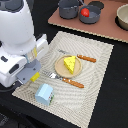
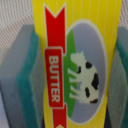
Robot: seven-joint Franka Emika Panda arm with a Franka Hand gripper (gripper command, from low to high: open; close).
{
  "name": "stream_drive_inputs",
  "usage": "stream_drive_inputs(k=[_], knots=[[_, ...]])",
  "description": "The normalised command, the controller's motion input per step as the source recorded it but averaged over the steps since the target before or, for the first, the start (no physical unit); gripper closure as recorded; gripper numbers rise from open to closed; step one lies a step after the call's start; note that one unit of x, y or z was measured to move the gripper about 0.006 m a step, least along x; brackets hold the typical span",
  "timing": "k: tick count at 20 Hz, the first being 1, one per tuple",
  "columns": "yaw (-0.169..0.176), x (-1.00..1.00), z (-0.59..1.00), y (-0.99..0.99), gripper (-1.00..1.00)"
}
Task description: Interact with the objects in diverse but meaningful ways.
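A yellow butter packet (image 2: 75,55) with a red band and a cow picture fills the wrist view, clamped between two grey fingers (image 2: 17,75) with teal pads. In the exterior view my gripper (image 1: 31,76) holds this packet (image 1: 35,77) just above the striped placemat's left side. To its right, a yellow holed cheese wedge (image 1: 70,64) rests on the round tan plate (image 1: 61,70). Near the mat's front edge stands the light blue carton (image 1: 45,94). At the back, the red tomato (image 1: 85,12) sits in a small grey saucepan (image 1: 90,19).
The striped placemat (image 1: 95,60) lies on a black table. An orange-handled fork (image 1: 75,83) and knife (image 1: 86,58) flank the plate. A brown board (image 1: 105,25) at the back carries a second grey pot (image 1: 68,8) and a tan bowl (image 1: 123,16).
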Motion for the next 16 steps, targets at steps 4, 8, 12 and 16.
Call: stream_drive_inputs(k=[4, 8, 12, 16], knots=[[-0.033, 0.0, 0.0, 0.39, 1.0], [0.0, -0.18, -0.07, 0.09, 1.0], [-0.003, -0.52, -0.11, -0.05, 1.0], [-0.003, -0.63, -0.2, -0.11, 1.0]])
